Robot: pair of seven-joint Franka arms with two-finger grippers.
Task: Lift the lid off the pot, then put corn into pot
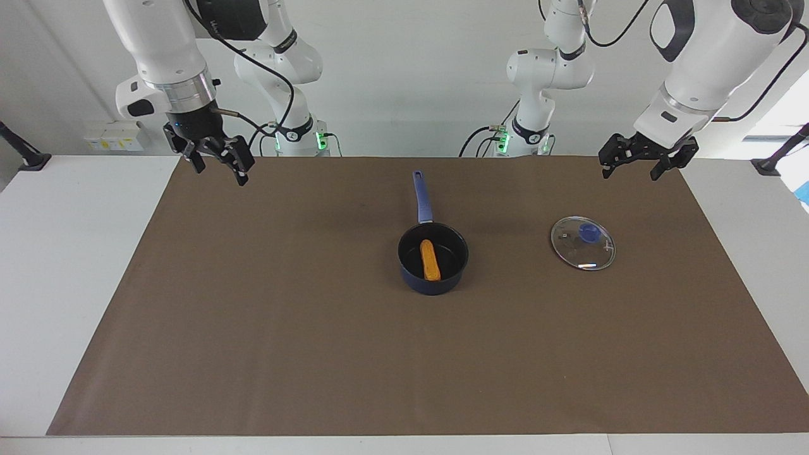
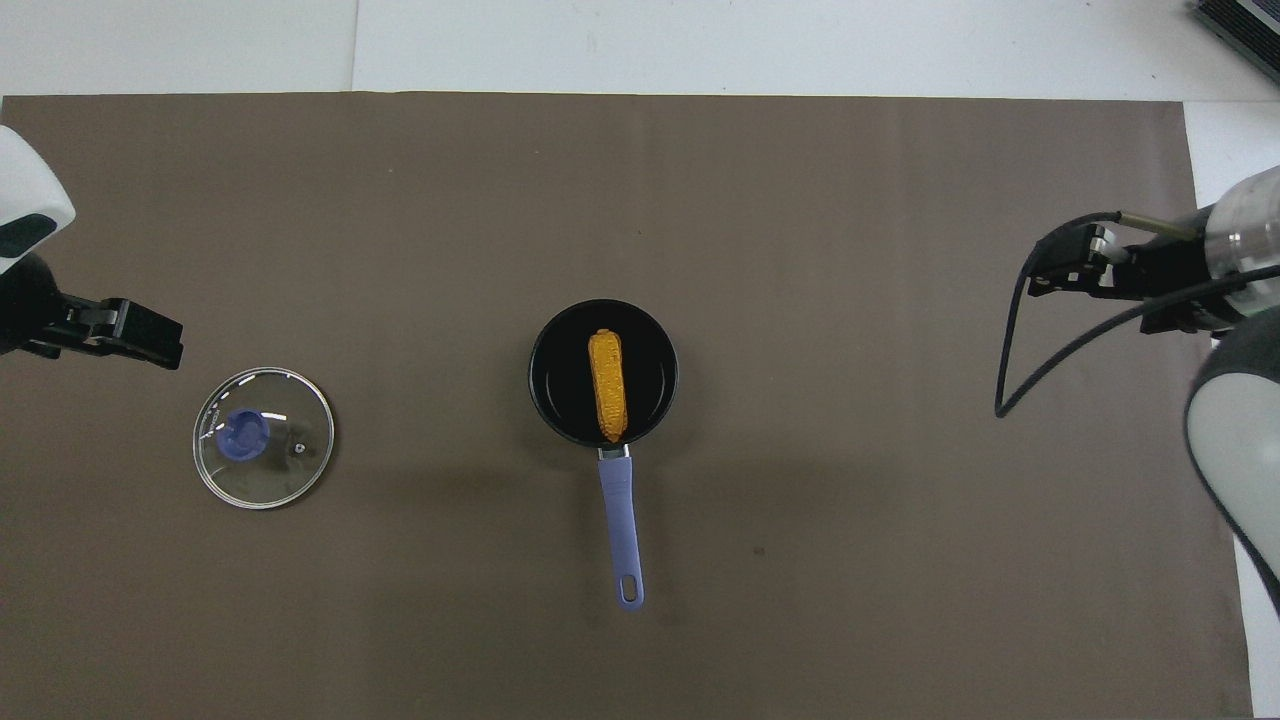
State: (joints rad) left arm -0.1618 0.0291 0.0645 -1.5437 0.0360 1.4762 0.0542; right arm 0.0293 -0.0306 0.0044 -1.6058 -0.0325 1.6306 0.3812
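The dark blue pot [image 1: 464,254] stands uncovered mid-table, its long handle [image 1: 422,196] pointing toward the robots. The yellow-orange corn [image 1: 430,260] lies inside it, on the black bottom; it also shows in the overhead view [image 2: 607,386]. The glass lid [image 1: 582,243] with its blue knob lies flat on the mat beside the pot, toward the left arm's end. My left gripper [image 1: 632,174] hangs open and empty in the air over the mat's edge at its own end. My right gripper [image 1: 221,174] hangs open and empty over the mat's edge at the right arm's end.
A brown mat [image 1: 253,328] covers most of the white table [image 1: 57,265]. A loose black cable [image 2: 1010,380] loops from the right arm's wrist. Nothing else lies on the mat.
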